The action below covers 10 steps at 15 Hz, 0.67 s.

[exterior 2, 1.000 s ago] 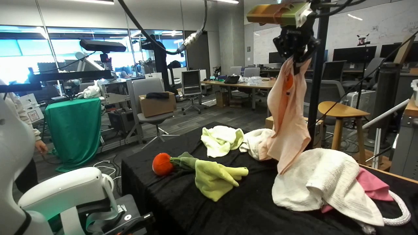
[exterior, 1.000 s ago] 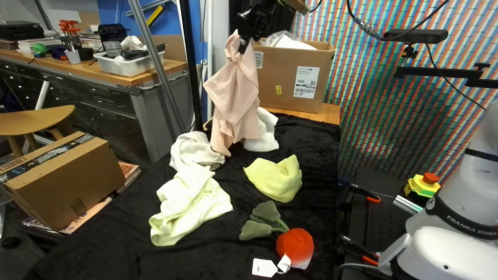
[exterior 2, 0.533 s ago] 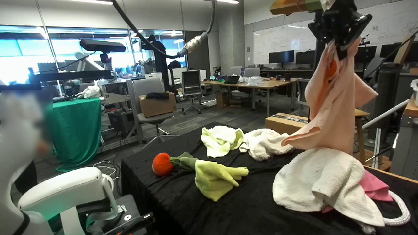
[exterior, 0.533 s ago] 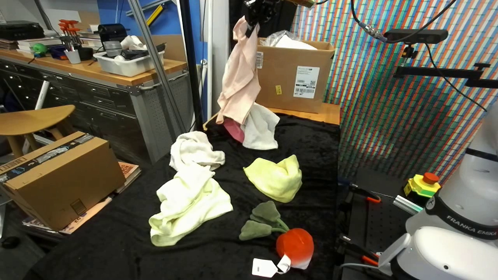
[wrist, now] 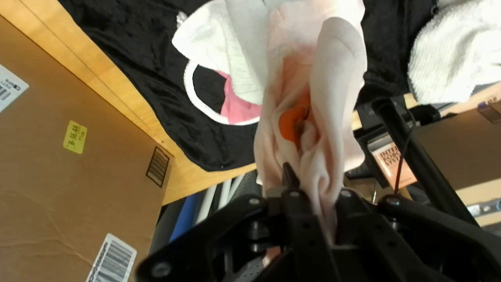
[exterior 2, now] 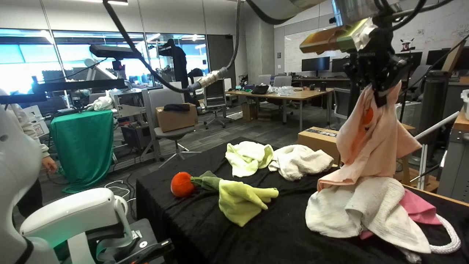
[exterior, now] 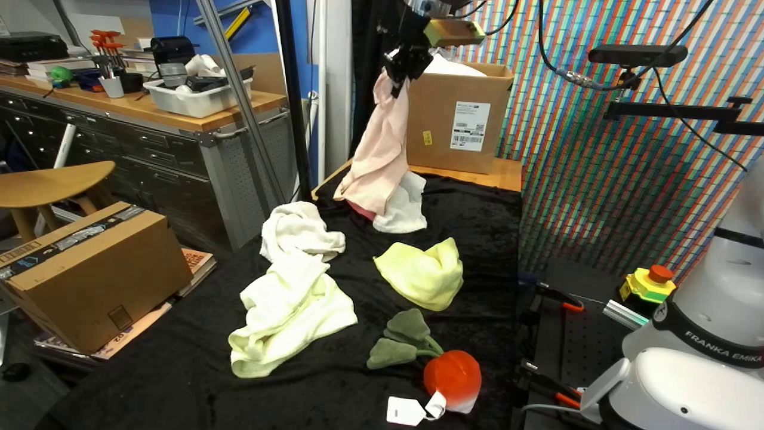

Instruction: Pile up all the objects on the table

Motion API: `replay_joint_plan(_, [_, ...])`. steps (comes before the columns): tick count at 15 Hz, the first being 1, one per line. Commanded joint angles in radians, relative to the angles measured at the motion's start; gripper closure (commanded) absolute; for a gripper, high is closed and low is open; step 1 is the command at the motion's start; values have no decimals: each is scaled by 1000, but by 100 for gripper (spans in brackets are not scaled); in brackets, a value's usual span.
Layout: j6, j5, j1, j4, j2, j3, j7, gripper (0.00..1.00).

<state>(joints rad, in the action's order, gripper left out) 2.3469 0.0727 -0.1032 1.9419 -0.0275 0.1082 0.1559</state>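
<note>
Hanging beneath the gripper [exterior 2: 377, 98]: pale pink cloth [exterior 2: 377, 150], its top bunched between fingers [exterior 2: 381, 100] that pinch it; long soft folds, an orange patch [exterior 2: 367, 116] inside. In both exterior views its lower end overlaps a nubbly white cloth [exterior 2: 331, 216]; cannot tell whether its weight rests there. That heap drapes over bright pink fabric [exterior 2: 419, 209], white braided loop [exterior 2: 455, 236] beside. Nearby on black velvety covering [exterior: 483, 239]: crumpled off-white cloth [exterior: 298, 230] touching pale lime cloth [exterior: 292, 316]; peaked yellow-green cloth [exterior: 421, 272]; round red plush [exterior: 452, 377] with green leaves [exterior: 392, 353], white tag [exterior: 406, 411]. Farther back, an open cardboard box [exterior: 433, 110], white material [exterior: 450, 67] showing above its rim. Workbench [exterior: 128, 103]: white bin [exterior: 197, 106] heaped with jumbled grey and white items [exterior: 206, 80]; small cup [exterior: 112, 88], red-handled tools [exterior: 107, 42] upright.
</note>
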Motion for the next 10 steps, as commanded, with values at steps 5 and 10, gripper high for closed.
replay_joint_plan(5, [-18, 170, 8, 52, -91, 18, 177, 95])
replay_joint_plan(10, [-21, 175, 15, 61, -179, 42, 226, 95])
